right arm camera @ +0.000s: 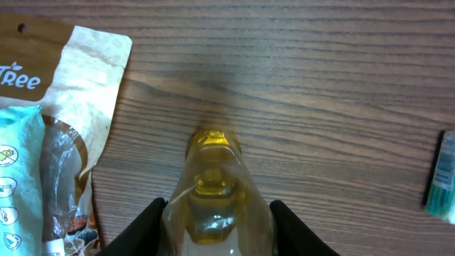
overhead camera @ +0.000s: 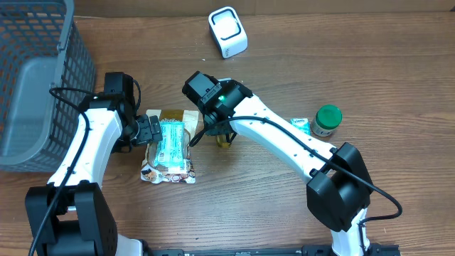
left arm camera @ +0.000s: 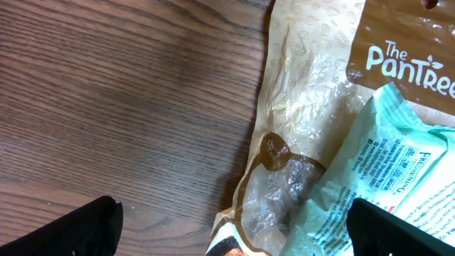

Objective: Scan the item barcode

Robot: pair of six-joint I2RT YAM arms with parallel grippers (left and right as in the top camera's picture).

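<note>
Right pincer [right arm camera: 217, 217]: clenched on the bottle [right arm camera: 213, 171], a finger at each side
Bottle: yellowish, just right of the bag [overhead camera: 170, 171]; cannot tell whether it rests on the table [overhead camera: 320, 57]
Scanner [overhead camera: 227, 32]: far centre, well apart from the bottle; bare wood between
Left pincer [overhead camera: 151, 130]: spread wide, grasping nothing; over the bag's left edge
Bag: brown, flat; teal pack [overhead camera: 170, 142] on top
Left edge: basket [overhead camera: 71, 64], near the left arm
Right side: jar [overhead camera: 328, 121] with packet [overhead camera: 301, 126] just beside; open wood far and near of them
</note>
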